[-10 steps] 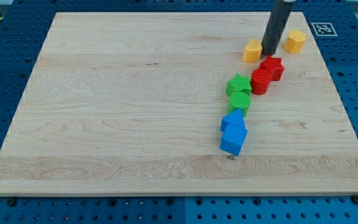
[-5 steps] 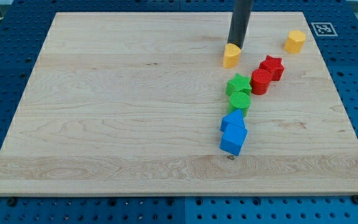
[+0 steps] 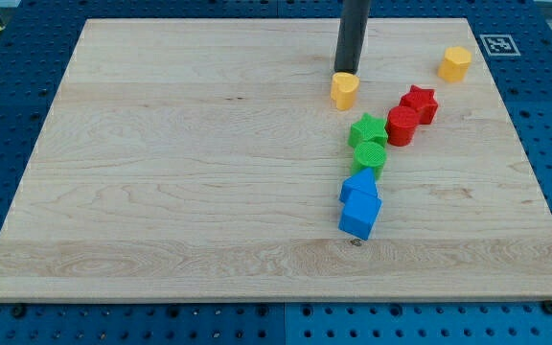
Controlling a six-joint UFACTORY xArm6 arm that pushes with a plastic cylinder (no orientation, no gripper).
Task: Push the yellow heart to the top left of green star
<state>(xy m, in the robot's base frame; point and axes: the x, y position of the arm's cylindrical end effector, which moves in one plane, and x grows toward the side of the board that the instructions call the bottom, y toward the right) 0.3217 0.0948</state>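
The yellow heart (image 3: 344,91) lies on the wooden board, up and to the left of the green star (image 3: 368,128), with a small gap between them. My tip (image 3: 347,73) stands right at the heart's upper edge, touching it or nearly so; the dark rod rises out of the view's top. The green star touches a green cylinder (image 3: 370,157) just below it.
A red cylinder (image 3: 402,126) and a red star (image 3: 419,103) sit right of the green star. Two blue blocks (image 3: 359,199) lie below the green cylinder. A second yellow block (image 3: 455,63) sits near the board's top right corner, by a printed marker (image 3: 498,45).
My tip has moved to the view's left and pushed the yellow heart left and slightly down, from beside the red star to above and left of the green star.
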